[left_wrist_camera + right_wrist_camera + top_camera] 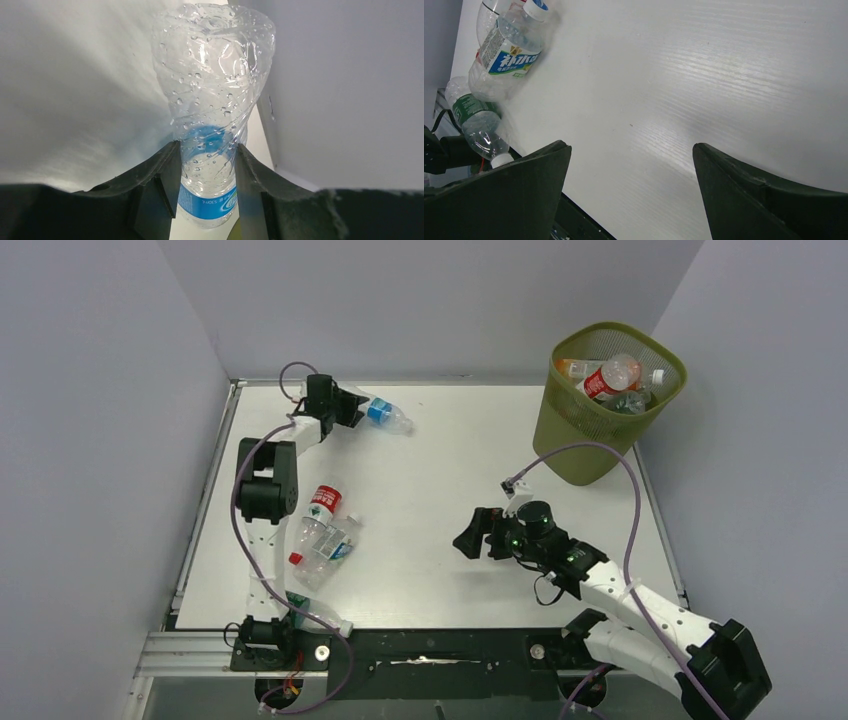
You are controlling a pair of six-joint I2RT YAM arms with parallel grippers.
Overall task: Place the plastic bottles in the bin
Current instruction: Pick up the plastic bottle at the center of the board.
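My left gripper (345,408) is at the table's far left and is shut on a clear plastic bottle with a blue label (382,413). In the left wrist view the bottle (215,90) sits between both fingers (160,175), its crumpled body pointing away. My right gripper (470,538) is open and empty, low over bare table right of centre (630,150). The olive-green mesh bin (590,430) stands at the far right with several bottles inside (612,378). A red-labelled bottle (323,503) and a clear one (322,545) lie at the left.
A green-labelled bottle (305,607) lies at the near left edge by the left arm's base; it also shows in the right wrist view (476,120), beside a blue-and-white-labelled bottle (506,55). Grey walls close in the table on three sides.
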